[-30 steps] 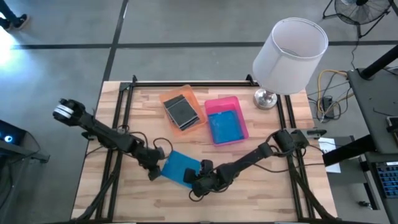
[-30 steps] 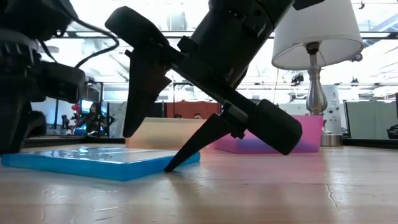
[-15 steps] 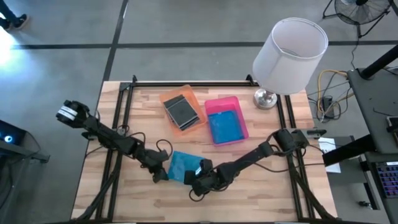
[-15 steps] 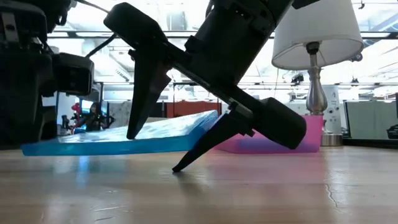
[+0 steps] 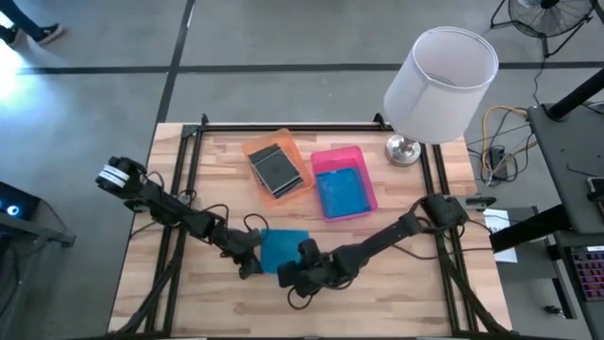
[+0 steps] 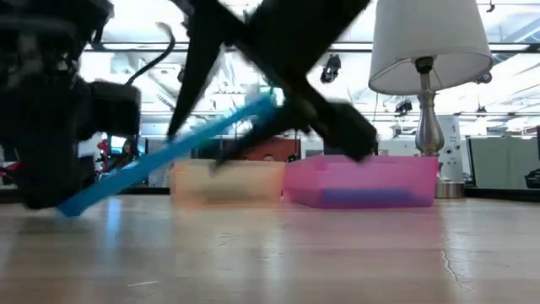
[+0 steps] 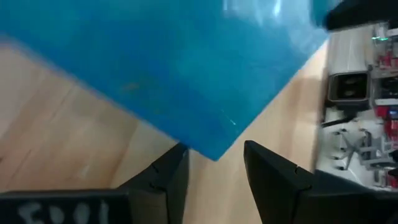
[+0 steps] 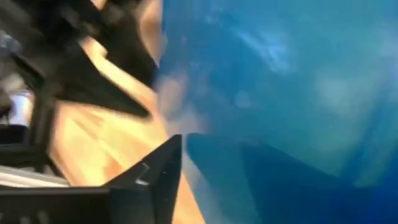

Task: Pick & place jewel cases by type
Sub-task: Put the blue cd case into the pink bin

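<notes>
A bright blue jewel case stands slanted at the table's near middle; in the low view its left end is low and its right end is high. My left gripper is open at the low left end, and the case's corner lies between its fingertips. My right gripper is open at the raised right end, blurred in the low view. Dark grey cases lie in the orange tray. Another blue case lies in the pink tray. My left gripper's fingers stand on either side of the case's low corner; I cannot tell whether they touch it. My right gripper has the case's raised right edge between its spread fingers, coming from the table's right and slanting down. One finger shows beside the case, which hides the other. The case tilts, its left end low by the table.
A lamp with a white shade stands at the table's far right corner. Bare wood lies to the right of the arms and along the near edge.
My right gripper has risen and gone a little toward the table's left, tipping the blue case from flat to a steep slant. The case's right edge has lifted while its left end has stayed low. My left gripper has gone toward the table's right along with that end.
</notes>
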Robot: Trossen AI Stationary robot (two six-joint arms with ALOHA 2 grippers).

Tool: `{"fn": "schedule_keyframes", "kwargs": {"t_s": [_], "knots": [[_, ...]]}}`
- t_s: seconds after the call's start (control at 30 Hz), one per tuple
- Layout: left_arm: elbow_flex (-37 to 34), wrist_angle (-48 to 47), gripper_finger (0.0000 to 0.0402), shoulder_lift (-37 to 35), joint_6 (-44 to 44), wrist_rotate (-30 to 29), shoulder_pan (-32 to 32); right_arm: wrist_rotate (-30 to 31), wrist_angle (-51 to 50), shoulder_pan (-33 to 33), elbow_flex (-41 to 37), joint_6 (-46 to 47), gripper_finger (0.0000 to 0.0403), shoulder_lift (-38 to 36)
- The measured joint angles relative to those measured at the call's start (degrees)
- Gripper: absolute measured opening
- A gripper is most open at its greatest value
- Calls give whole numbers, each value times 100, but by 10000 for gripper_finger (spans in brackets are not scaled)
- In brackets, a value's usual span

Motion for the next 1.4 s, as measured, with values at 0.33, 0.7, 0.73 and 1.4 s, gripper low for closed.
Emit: {"fn": "schedule_keyframes", "kwargs": {"t_s": [0.33, 0.7, 0.73, 1.4], "knots": [[83, 22, 133, -886, 408, -487, -76, 2244, -2759, 1006, 30, 2589, 28, -1364], [67, 44, 133, -2768, 443, -2453, -134, 4271, -4366, 616, 26, 3681, 20, -1853], [68, 77, 133, -2864, 426, -2500, -134, 4330, -4631, 473, 38, 3561, 20, -1940], [189, 2, 133, -3091, 176, -1850, -129, -2369, -4906, -2862, 45, -6849, 18, -4199]]}}
